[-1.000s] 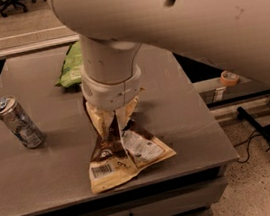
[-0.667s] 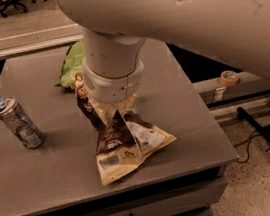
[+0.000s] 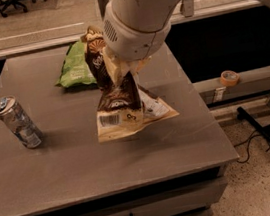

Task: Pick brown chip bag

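Gripper (image 3: 121, 71) was clamped on brown chip bag (image 3: 119, 104), w/ bag hanging clear above table (image 3: 58, 167). Pick basically done imo; only holding it secure was left.

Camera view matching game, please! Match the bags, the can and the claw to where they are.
1 long dark-brown and tan foil chip bag
2 light-green foil chip bag
3 silver metal can
4 claw

A lying at the grey table's back
B under the white arm, gripping a bag
C hanging above the table
D standing near the picture's left

Pairs: 1-C, 2-A, 3-D, 4-B
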`<action>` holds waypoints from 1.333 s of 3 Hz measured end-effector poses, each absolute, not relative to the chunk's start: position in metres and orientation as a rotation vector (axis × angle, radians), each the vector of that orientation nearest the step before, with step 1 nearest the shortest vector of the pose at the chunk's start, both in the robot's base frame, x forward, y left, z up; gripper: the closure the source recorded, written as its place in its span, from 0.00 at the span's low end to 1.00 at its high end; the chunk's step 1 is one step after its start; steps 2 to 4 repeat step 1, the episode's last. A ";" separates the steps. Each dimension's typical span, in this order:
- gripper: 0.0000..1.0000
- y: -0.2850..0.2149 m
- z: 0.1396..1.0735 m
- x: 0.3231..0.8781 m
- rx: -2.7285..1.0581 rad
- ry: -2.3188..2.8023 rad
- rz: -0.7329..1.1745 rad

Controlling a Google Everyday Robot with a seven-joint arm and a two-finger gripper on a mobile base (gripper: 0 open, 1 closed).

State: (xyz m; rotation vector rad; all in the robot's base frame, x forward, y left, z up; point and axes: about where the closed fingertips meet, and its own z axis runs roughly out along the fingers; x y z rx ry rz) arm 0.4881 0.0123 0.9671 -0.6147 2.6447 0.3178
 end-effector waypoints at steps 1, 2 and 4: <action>1.00 0.012 0.967 0.488 -0.615 2.645 0.318; 1.00 0.012 0.967 0.488 -0.615 2.645 0.318; 1.00 0.012 0.967 0.488 -0.615 2.645 0.318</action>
